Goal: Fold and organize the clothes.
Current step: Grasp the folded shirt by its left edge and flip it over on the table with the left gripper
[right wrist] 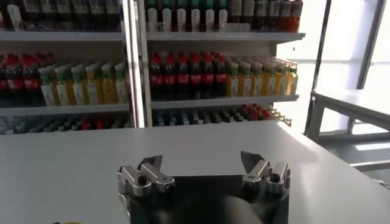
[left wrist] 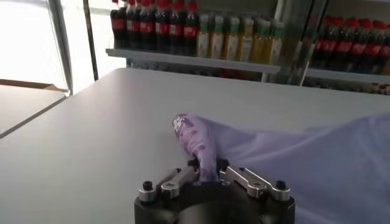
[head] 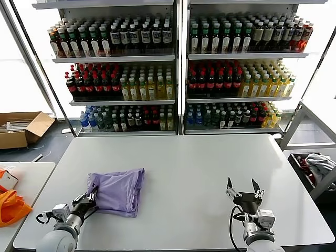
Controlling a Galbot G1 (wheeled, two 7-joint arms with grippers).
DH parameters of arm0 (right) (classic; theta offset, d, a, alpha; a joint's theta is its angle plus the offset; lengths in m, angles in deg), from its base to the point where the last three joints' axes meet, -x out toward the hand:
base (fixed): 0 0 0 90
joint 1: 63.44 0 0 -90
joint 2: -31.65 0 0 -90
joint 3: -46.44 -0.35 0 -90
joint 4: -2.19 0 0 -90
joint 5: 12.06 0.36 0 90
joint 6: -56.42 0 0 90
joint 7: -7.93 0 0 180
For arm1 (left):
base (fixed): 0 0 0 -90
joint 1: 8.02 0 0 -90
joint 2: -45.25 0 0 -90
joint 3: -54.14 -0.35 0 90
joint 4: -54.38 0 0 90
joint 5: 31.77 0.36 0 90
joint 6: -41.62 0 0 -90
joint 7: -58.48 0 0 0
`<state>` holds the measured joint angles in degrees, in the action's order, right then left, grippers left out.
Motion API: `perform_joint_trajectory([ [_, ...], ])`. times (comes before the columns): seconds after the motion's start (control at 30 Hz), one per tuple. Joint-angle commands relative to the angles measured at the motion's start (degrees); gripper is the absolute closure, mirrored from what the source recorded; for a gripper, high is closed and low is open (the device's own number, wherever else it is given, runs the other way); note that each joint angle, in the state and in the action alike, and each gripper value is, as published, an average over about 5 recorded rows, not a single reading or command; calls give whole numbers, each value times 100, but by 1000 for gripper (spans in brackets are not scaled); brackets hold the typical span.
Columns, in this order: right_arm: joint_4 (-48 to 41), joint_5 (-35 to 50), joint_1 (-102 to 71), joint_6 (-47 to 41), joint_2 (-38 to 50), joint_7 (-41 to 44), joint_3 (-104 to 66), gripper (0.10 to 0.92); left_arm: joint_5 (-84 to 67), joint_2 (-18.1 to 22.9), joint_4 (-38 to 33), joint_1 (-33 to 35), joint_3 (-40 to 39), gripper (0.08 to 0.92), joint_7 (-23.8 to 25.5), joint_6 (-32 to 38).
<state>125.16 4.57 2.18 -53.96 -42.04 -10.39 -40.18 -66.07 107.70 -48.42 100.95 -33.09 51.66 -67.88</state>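
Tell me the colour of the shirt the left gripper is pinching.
Light purple T-shirt, with some white and darker purple print; clearest in the head view, left gripper shut on its edge.

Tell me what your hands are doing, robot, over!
Left gripper shut on the purple T-shirt, pinching a bunched edge. Right gripper open, idle over bare white table. Shirt partly folded. Nothing in the way.

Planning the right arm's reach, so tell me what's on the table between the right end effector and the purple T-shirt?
Nothing: in the head view only bare white table separates the open right end effector from the purple T-shirt.
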Motion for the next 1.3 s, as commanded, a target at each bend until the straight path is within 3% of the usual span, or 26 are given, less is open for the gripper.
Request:
perform_joint_trajectory([
  [0.03,-5,19,25,-6,34,9,3,203,723,-294,-93,-46,511,846,-136,158],
  [0.3,-102,52,128,2,57,0,70,203,1128,-1435,133,-90,1745,856,49,354],
  [0.47,-132,50,156,5,32,-4,122,203,1275,-1689,18,-76,1874,856,130,349],
  [0.7,-118,40,18,22,16,-14,9,203,1543,-1005,-586,188,731,856,188,410],
  [0.83,-97,5,-119,25,-7,-13,-124,203,1468,-635,-1100,168,-533,856,-126,642],
  [1.03,-39,-147,-360,12,-144,-7,-306,203,677,-159,-1905,-443,-2336,856,-536,422],
  [1.17,-3,-274,-517,12,-268,-5,-393,203,-168,159,-1812,-864,-3235,856,-757,344],
  [1.3,24,-379,-605,10,-381,-4,-445,203,-127,640,-1108,-1195,-3852,856,-637,307],
])
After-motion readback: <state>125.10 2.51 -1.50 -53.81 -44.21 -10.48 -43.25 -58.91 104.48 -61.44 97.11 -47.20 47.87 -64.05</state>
